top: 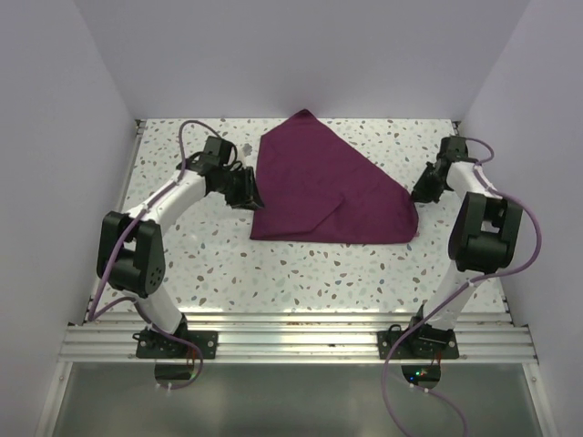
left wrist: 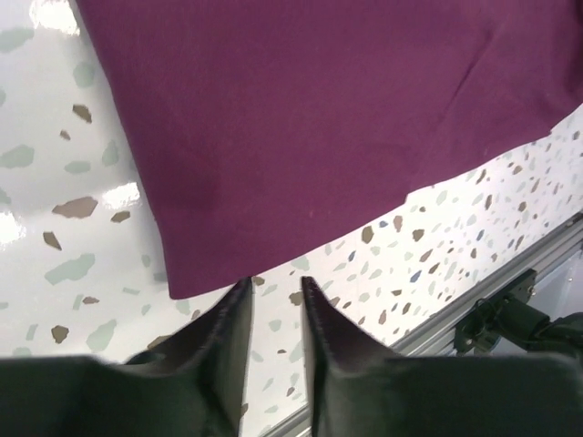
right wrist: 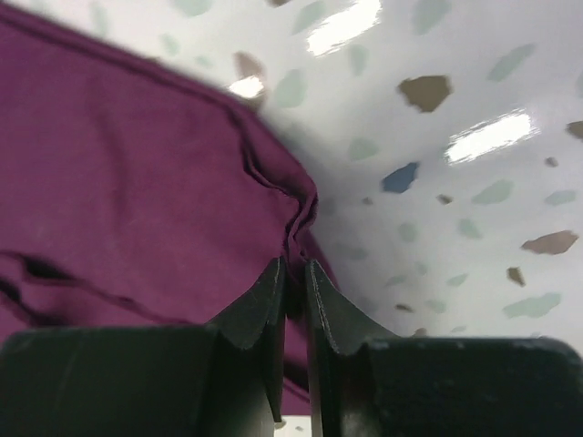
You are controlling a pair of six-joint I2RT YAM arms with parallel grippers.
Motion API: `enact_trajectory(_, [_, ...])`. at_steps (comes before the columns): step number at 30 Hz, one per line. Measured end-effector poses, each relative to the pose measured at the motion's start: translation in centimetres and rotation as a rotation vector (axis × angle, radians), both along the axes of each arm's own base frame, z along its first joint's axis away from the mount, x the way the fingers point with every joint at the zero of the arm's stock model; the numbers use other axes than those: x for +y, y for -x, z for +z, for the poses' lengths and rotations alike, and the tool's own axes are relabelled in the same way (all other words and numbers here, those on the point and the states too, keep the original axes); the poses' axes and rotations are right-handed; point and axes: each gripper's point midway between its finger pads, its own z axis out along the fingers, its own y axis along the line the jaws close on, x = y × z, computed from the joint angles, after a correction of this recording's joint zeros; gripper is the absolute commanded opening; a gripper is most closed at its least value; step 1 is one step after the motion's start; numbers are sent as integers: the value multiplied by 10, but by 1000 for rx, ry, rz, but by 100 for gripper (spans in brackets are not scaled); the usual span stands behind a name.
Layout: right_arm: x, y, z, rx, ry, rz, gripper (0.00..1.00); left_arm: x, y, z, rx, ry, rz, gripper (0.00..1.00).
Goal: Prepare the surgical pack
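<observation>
Lying folded on the far middle of the speckled desk (top: 273,273), top external view: one surgical pack (top: 319,187), deep maroon cloth, roughly triangular, one point toward the back wall. Left end effector (top: 244,189) at the pack's left edge. Right end effector (top: 421,194) at the pack's right corner. Finger state not readable from this view.

Left wrist view: surgical pack (left wrist: 319,118) fills the upper part, flat and smooth. Left end effector (left wrist: 274,284) has its fingers a little apart, bare desk (left wrist: 55,182) showing in the gap, nothing held; tips just beside the cloth's near corner. Metal rail (left wrist: 510,264) at lower right.

Right wrist view: right end effector (right wrist: 294,269) pinched onto the edge of the surgical pack (right wrist: 137,182); cloth puckers into ridges at the fingertips. Desk (right wrist: 437,200) bare to the right of the pack.
</observation>
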Motion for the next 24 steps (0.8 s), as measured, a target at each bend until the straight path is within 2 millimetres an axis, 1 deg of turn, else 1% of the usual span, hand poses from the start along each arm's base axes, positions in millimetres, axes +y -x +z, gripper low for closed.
enact_trajectory(3, [23,-4,25,-44,-6,52,1,-4,-8,12,-30,20,-5,39])
enact_trajectory(5, [44,-10,48,-88,-13,104,0,-7,-11,16,-37,33,-7,40])
enact_trajectory(8, [76,-24,80,-163,-32,180,0,-11,-12,18,-28,57,-5,40])
enact_trajectory(9, [88,-28,89,-185,-40,207,0,-12,-12,17,-23,66,-2,37])
enact_trajectory(12, [120,-36,111,-234,-59,271,0,-15,-14,15,-4,82,9,36])
enact_trajectory(15, [160,-37,134,-275,-80,347,0,-16,-15,8,15,80,24,35])
enact_trajectory(17, [190,-37,152,-314,-106,399,0,-15,-16,2,28,70,31,35])
enact_trajectory(21, [254,-41,190,-404,-149,505,0,-11,-20,-19,70,32,56,34])
enact_trajectory(24, [297,-44,203,-440,-179,569,0,-8,-21,-37,107,2,74,34])
